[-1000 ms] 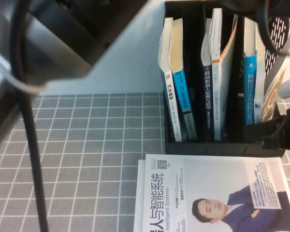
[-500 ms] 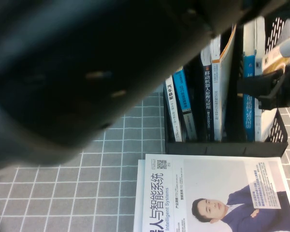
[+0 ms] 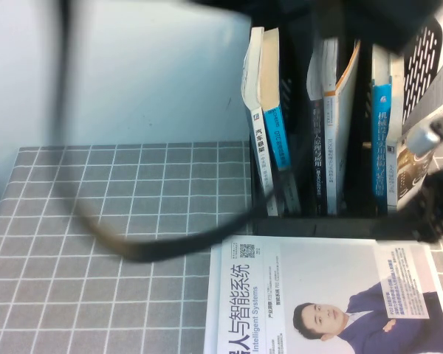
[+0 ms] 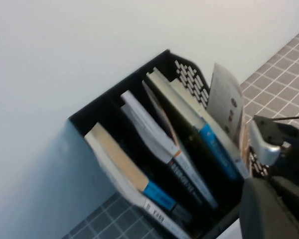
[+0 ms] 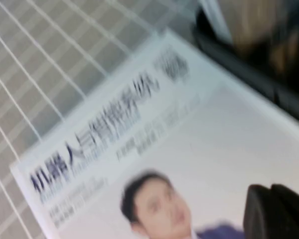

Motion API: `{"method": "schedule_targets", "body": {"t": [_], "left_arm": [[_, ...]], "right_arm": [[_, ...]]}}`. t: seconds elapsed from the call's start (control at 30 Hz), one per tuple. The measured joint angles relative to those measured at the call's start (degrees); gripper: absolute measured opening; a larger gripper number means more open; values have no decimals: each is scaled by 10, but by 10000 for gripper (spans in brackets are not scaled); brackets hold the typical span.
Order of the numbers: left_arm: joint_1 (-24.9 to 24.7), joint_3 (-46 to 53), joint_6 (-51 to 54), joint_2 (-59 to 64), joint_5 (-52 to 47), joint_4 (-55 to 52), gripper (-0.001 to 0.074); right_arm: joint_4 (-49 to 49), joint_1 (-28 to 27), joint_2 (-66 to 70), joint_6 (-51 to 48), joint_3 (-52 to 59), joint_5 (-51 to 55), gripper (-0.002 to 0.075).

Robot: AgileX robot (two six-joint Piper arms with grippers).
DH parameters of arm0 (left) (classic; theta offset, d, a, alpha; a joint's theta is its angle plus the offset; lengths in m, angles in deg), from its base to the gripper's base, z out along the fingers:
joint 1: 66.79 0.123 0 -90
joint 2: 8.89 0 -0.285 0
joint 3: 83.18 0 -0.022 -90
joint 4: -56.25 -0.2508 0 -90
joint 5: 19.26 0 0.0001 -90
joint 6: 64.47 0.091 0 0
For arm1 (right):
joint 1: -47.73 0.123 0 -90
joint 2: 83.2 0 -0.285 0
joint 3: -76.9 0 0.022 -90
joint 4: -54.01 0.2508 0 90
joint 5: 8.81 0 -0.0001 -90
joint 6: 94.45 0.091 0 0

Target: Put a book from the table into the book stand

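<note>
— Your left arm has swung mostly off the high camera: half a second ago it blacked out most of that view, and now its cable [image 3: 155, 247] loops across and a dark part of the arm covers only the top. The right gripper [image 3: 430, 214] has also dropped lower, to the book stand's [image 3: 424, 51] front right corner.

— So where is the book [image 3: 411, 168]?

— Off the table [image 3: 133, 206] and leaning in the stand's right-hand slot, just beside the blue-spined book [image 3: 382, 140]. I judge the placing nearly done. What you have left is to let it settle and pull the arm clear, if it isn't freed already.

— Is the right gripper holding it?

— You cannot tell from these views, nor how its fingers stand. The same goes for the left gripper [image 4: 274, 209], raised and facing the stand.

— Do the wrist views add anything?

— The left wrist view shows the book's top standing above its neighbours in the outermost slot, which the high view hides. The right wrist view shows only the book with the man in a blue suit [image 3: 332, 295], lying flat below the stand.
</note>
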Motion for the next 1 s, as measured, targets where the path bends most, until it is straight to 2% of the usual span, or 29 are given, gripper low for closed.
{"method": "schedule_targets", "body": {"t": [0.1, 0.23, 0.37, 0.47, 0.5, 0.67, 0.73, 0.83, 1.0], "left_arm": [[0, 80, -44, -50, 0, -27, 1], [0, 178, -108, -126, 0, -47, 1], [0, 275, -175, -209, 0, -49, 1], [0, 349, -225, -268, 16, -52, 1], [0, 372, -239, -288, 24, -54, 1], [0, 472, -281, -364, 88, -56, 1], [0, 499, -290, -389, 117, -56, 1], [0, 532, -314, -413, 144, -56, 1], [0, 567, -341, -435, 154, -56, 1]], "right_arm": [[-106, 0, -11, 88, 0, -2, -3], [-208, -6, -37, 196, 0, -60, -3], [-213, -33, -58, 252, 0, -155, -3], [-115, -41, -59, 217, 0, -229, -3], [-55, -41, -58, 183, 0, -246, -3], [281, -32, -11, -64, -1, -262, -3], [371, -24, 13, -146, -3, -278, -3], [411, -18, 43, -207, -22, -302, -3], [421, -18, 89, -231, -98, -297, -3]]}}
